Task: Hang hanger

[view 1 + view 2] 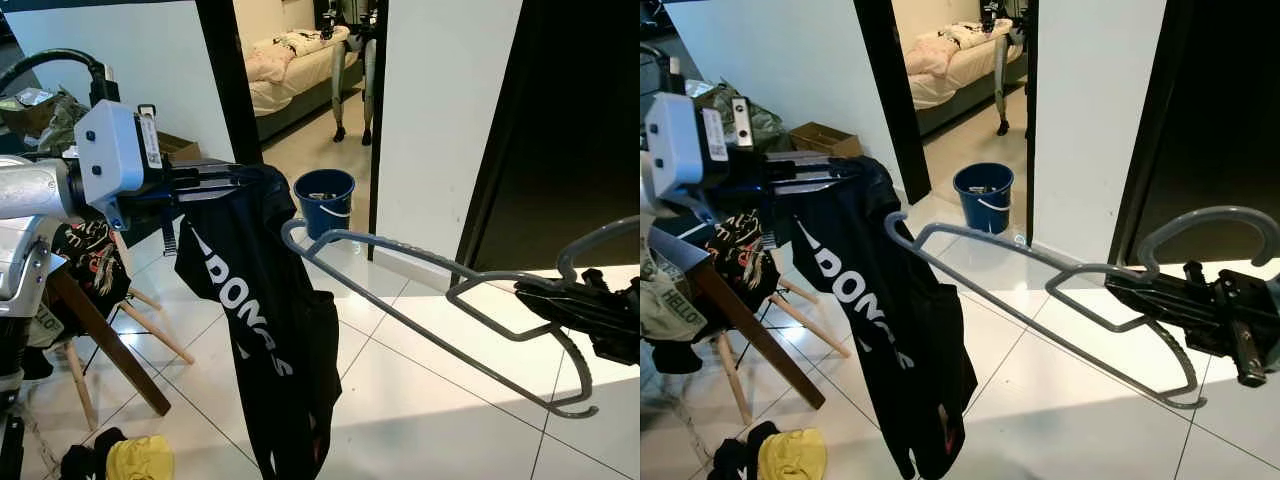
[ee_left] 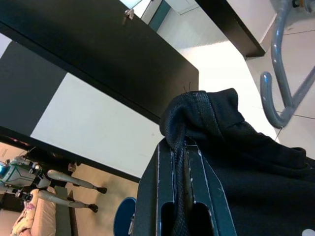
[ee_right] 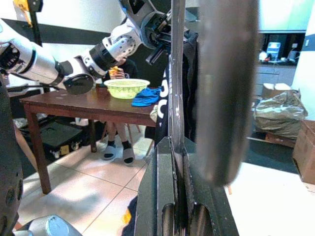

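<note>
1. Black garment (image 1: 265,320), one, hangs clamped in the left claw (image 1: 225,178), above the floor.
2. Grey hanger (image 1: 440,300), one, held clamped in the right claw (image 1: 560,300), its tip near the garment.

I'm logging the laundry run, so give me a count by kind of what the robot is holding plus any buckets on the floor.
Black garments held by the left gripper: 1, the black shirt
Grey hangers held by the right gripper: 1, the hanger
Blue buckets: 1, the bucket
Total: 3
</note>
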Available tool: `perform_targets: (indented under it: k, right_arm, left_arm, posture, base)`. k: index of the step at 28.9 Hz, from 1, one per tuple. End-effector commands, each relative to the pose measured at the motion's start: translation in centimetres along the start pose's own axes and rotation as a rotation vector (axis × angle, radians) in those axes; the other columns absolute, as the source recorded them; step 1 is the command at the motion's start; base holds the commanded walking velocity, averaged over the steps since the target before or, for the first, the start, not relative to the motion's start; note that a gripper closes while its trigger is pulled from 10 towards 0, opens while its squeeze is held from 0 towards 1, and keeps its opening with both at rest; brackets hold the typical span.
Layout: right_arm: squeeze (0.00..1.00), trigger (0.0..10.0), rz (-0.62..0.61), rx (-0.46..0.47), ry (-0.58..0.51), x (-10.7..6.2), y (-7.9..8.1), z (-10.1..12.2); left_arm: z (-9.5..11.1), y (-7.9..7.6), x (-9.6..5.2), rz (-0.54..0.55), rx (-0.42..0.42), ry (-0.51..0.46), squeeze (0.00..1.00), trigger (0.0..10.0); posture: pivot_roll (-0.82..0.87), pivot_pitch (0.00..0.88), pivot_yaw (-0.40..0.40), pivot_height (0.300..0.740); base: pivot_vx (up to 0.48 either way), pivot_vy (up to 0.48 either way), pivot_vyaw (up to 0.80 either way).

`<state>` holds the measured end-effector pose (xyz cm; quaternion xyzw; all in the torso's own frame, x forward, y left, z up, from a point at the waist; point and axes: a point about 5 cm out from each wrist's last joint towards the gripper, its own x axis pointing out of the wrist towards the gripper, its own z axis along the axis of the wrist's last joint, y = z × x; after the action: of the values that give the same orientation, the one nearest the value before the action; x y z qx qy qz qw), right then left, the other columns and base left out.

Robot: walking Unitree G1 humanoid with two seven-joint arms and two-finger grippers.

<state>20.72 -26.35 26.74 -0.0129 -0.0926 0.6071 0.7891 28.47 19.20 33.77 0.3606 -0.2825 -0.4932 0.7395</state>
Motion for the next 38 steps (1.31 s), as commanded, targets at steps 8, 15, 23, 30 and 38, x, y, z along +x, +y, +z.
perform_targets:
  k: [8,15,23,30,38]
  right_arm:
    - [0.0,10.0,0.03,0.012,-0.002,1.4,-0.1,-0.5]
    - [0.0,10.0,0.01,0.007,-0.006,1.3,-0.5,-0.3]
    - [0.0,10.0,-0.01,-0.004,-0.008,0.6,-0.6,-0.1]
    - [0.0,10.0,-0.021,-0.012,-0.004,0.4,-0.6,0.0]
    - [0.0,10.0,-0.037,-0.02,-0.002,0.5,-0.9,-0.1]
  left_arm:
    - [0.8,0.9,-0.6,0.017,0.05,0.009,0.0,10.0]
    - [0.9,0.9,-0.5,0.015,0.052,0.007,0.0,10.0]
    - [0.9,0.8,-0.6,0.014,0.054,0.008,0.0,10.0]
    - [0.9,0.8,-0.6,0.012,0.057,0.007,0.0,10.0]
    - [1.0,0.8,-0.5,0.009,0.055,0.001,0.0,10.0]
  posture:
    - [-0.04,0.0,0.108,0.74]
    - [-0.04,0.0,0.108,0.74]
    - [-0.04,0.0,0.104,0.74]
    - [-0.04,0.0,0.108,0.74]
    - [-0.04,0.0,0.108,0.74]
  base:
    - [0.0,0.0,0.0]
    - [0.0,0.0,0.0]
    - [0.0,0.0,0.0]
    - [0.0,0.0,0.0]
    - [0.0,0.0,0.0]
